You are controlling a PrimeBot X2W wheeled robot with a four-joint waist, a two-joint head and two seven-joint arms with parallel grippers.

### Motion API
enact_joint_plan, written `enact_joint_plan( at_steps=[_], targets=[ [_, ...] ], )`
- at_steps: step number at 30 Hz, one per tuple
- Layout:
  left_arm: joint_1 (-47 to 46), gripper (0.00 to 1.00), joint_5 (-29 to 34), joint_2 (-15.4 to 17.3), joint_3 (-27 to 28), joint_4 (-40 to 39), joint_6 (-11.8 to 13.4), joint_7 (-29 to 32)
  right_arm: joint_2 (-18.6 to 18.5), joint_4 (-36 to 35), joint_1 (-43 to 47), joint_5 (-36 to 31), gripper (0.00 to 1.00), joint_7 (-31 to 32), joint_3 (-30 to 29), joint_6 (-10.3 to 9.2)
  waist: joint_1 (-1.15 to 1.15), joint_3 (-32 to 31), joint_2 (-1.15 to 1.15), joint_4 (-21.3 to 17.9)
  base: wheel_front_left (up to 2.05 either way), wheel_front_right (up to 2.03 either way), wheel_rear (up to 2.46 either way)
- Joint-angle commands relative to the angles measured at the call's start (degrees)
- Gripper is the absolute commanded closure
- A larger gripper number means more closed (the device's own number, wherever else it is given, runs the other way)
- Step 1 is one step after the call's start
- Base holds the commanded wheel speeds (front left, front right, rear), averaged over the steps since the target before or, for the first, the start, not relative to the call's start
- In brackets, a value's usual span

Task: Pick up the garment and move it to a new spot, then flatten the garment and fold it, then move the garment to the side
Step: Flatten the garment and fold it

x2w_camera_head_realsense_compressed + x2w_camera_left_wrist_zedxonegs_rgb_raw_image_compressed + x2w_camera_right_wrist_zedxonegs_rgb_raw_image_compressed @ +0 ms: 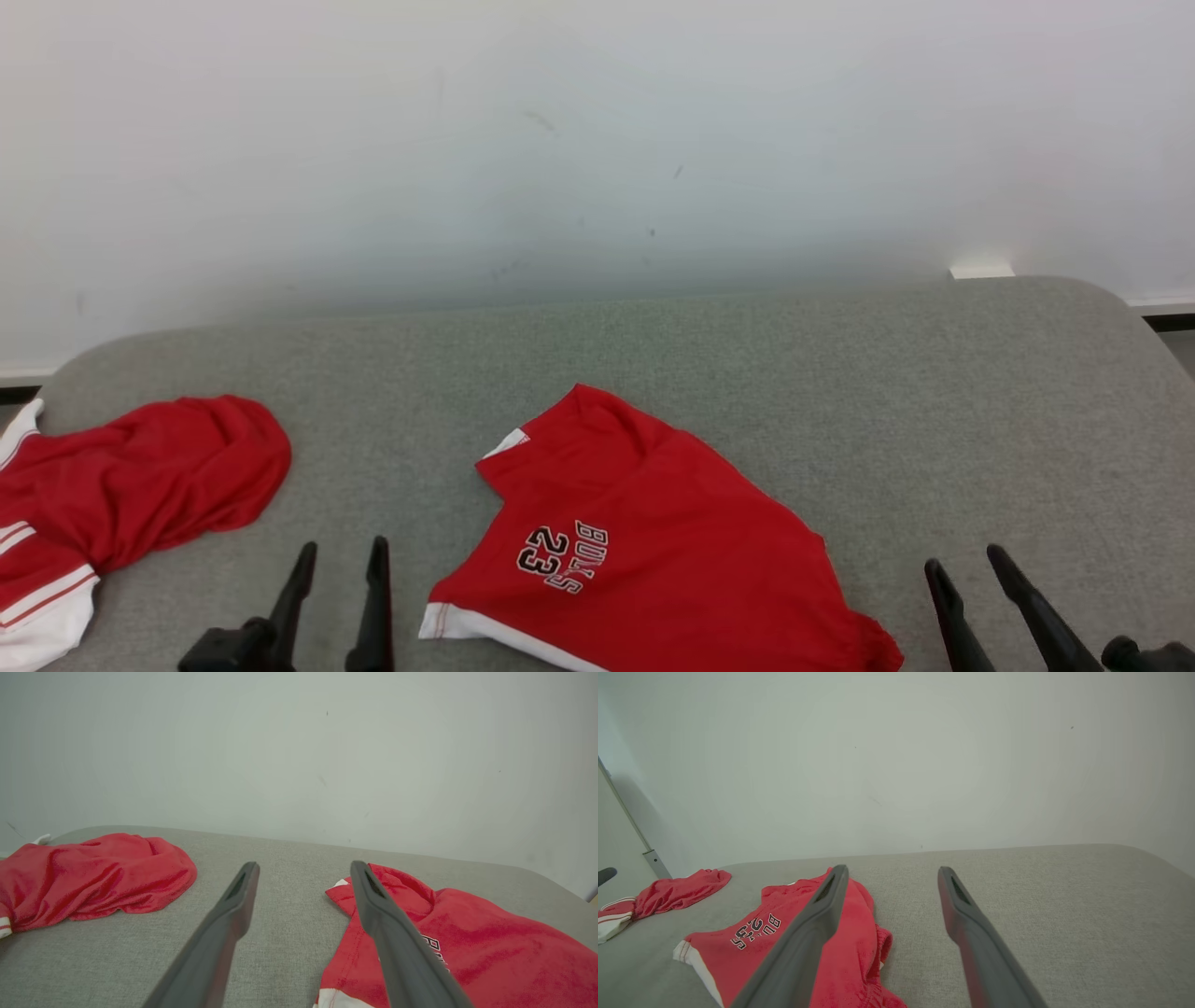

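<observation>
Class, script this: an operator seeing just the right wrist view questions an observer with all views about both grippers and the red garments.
Operator: Is my right gripper above the printed garment?
Observer: No. In the head view the right gripper, open, sits right of the printed garment over bare grey surface.
Operator: And the left gripper?
Observer: Open too, between the printed garment and the crumpled garment, holding nothing.
</observation>
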Motion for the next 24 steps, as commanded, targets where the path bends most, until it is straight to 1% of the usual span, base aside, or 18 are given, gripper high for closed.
enact_joint_plan(
  at_steps=[1,7,11,14,20,24],
  targets=[
    [-0.2,0.00,0.0,0.2,-0.3,0.6,-0.3,0.0,-1.6,-0.6,0.8,0.7,0.00,0.1,0.7,-0.12,0.00,0.5,0.00,0.1,0.00,0.00,0.00],
    [-1.1,0.00,-0.5,0.3,-2.2,4.8,-1.6,0.0,-7.3,-0.4,3.6,4.9,0.00,0.1,9.9,-0.12,0.00,2.3,0.00,-0.1,0.00,0.00,0.00],
    [-2.2,0.00,-1.1,1.0,-3.6,8.4,-2.1,0.9,-8.8,2.0,2.3,7.4,0.00,0.2,17.4,-0.12,0.00,3.1,0.00,-0.5,0.00,0.00,0.00],
    [-3.2,0.00,-2.0,1.5,-4.6,10.8,-2.5,2.2,-9.0,4.6,0.6,9.3,0.00,0.2,21.1,-0.12,0.00,3.7,0.00,-0.6,0.00,0.00,0.00],
    [-6.6,0.00,-3.3,3.0,-6.8,15.6,-2.9,5.0,-7.6,9.7,-3.0,11.7,0.00,0.1,24.3,-0.12,0.00,4.9,0.00,-0.3,0.00,0.00,0.00],
    [-9.5,0.00,-4.6,3.5,-8.8,20.1,-3.1,7.2,-7.2,12.6,-6.1,12.9,0.00,0.1,28.0,-0.12,0.00,5.4,0.00,-0.2,0.00,0.00,0.00]
  ],
)
